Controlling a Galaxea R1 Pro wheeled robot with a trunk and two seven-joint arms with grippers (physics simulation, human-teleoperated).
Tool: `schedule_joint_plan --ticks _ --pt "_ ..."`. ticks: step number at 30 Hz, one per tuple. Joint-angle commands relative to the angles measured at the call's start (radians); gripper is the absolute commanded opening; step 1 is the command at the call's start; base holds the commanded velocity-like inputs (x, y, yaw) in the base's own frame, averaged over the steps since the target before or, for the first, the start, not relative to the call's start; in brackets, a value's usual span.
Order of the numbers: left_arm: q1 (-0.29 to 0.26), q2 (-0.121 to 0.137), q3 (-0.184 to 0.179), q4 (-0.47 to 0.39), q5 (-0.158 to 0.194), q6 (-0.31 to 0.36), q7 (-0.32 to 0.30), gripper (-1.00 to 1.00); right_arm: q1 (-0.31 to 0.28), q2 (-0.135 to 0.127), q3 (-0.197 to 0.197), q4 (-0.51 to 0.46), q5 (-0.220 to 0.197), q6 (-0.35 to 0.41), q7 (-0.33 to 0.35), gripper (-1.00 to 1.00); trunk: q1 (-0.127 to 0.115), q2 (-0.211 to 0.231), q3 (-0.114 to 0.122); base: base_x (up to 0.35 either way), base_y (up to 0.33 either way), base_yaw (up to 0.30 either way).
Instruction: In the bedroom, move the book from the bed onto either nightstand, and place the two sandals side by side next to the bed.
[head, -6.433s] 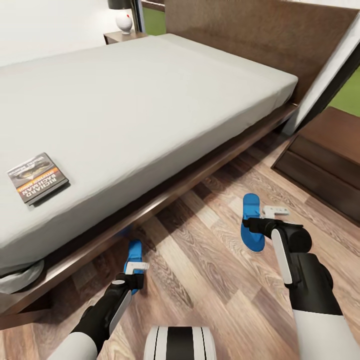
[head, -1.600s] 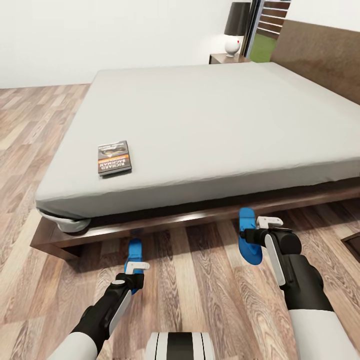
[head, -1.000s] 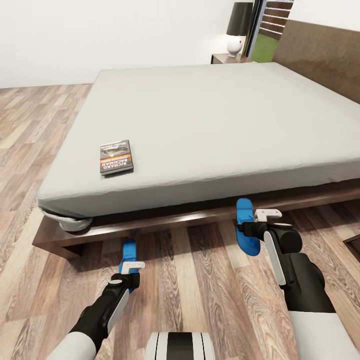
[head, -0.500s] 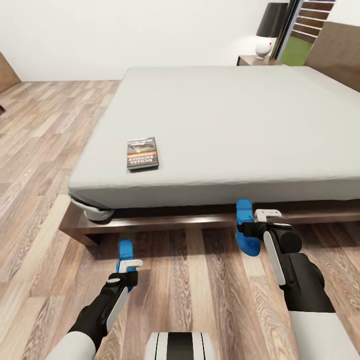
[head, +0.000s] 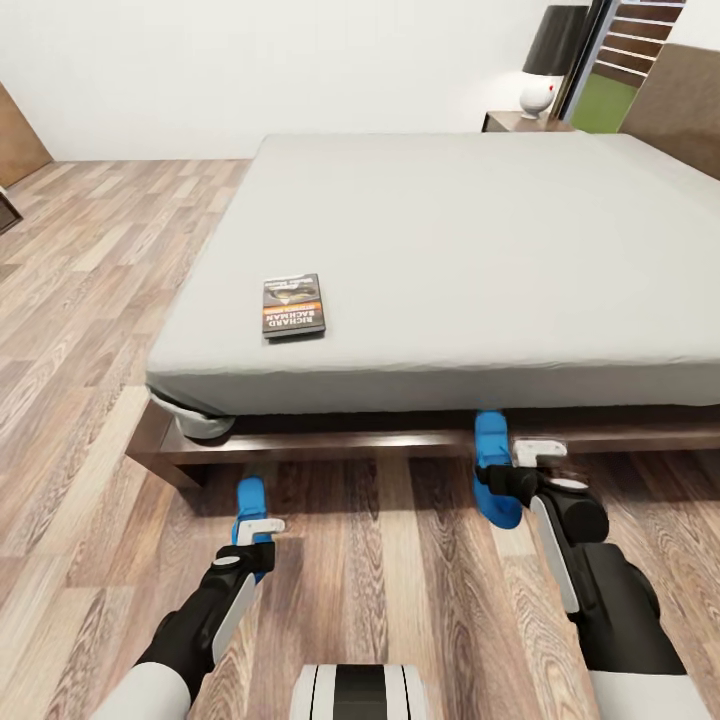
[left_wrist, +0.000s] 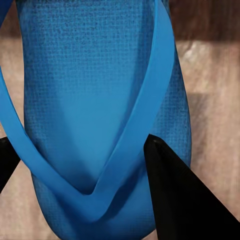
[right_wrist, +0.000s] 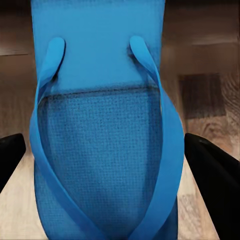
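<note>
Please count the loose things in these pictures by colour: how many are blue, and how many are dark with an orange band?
Blue: 2, the left sandal held in the left gripper and the right sandal held in the right gripper.
Dark with orange band: 1, the book lying on the bed.
Total: 3

Both forearms black w/ a white stripe panel along each, white upper-arm shells behind. Left gripper (head: 258, 524) and right gripper (head: 527, 452) carry white finger brackets (black fingertips (right_wrist: 215, 172) in wrist views). Trunk top: white, black bands.
</note>
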Motion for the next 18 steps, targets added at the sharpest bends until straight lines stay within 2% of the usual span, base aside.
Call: schedule_joint_plan --ticks 1,3,5,8,10,12,14,15,18 --pt "0.0 0.002 -0.004 -0.001 0.01 0.004 0.009 -1.0 0.065 0.0 0.0 -0.009 -0.005 -0.087 -0.009 -1.0 0.0 0.0 -0.001 0.0 0.0 0.0" --pt "0.0 0.003 -0.004 -0.001 0.011 0.004 0.008 -1.0 0.119 0.0 0.0 -0.014 -0.004 -0.142 -0.01 -1.0 0.0 0.0 -0.001 0.0 0.0 0.0" --pt "0.0 0.004 -0.004 -0.001 0.011 0.003 0.008 -1.0 0.146 0.0 0.0 -0.015 -0.004 -0.167 -0.011 -1.0 0.0 0.0 -0.001 0.0 0.0 0.0" --pt "0.0 0.006 -0.004 -0.001 0.011 0.003 0.008 -1.0 0.231 0.001 0.002 -0.014 0.01 -0.217 -0.018 -1.0 0.0 0.0 -0.001 0.0 0.0 0.0" --pt "-0.001 0.004 -0.004 -0.001 0.01 0.003 0.01 -1.0 0.269 0.003 0.003 -0.006 0.061 -0.174 -0.02 -1.0 0.0 0.0 -0.001 0.0 0.0 0.0" --pt "0.0 0.003 -0.004 -0.001 0.01 0.003 0.011 -1.0 0.278 0.004 0.005 0.009 0.095 -0.046 -0.015 -1.0 0.0 0.0 -0.001 0.0 0.0 0.0" --pt "0.0 0.002 -0.004 -0.002 0.01 0.003 0.012 -1.0 0.28 0.003 0.002 0.014 0.09 0.046 0.006 -1.0 0.0 0.0 -0.001 0.0 0.0 0.0" --pt "0.0 0.001 -0.004 -0.002 0.01 0.003 0.012 -1.0 0.281 0.001 0.001 0.019 0.086 0.079 0.038 -1.0 0.0 0.0 -0.001 0.0 0.0 0.0" --pt "0.0 0.0 -0.003 -0.003 0.01 0.003 0.013 -1.0 0.282 0.001 0.003 0.015 0.092 0.098 0.081 -1.0 0.0 0.0 -0.001 0.0 0.0 0.0"
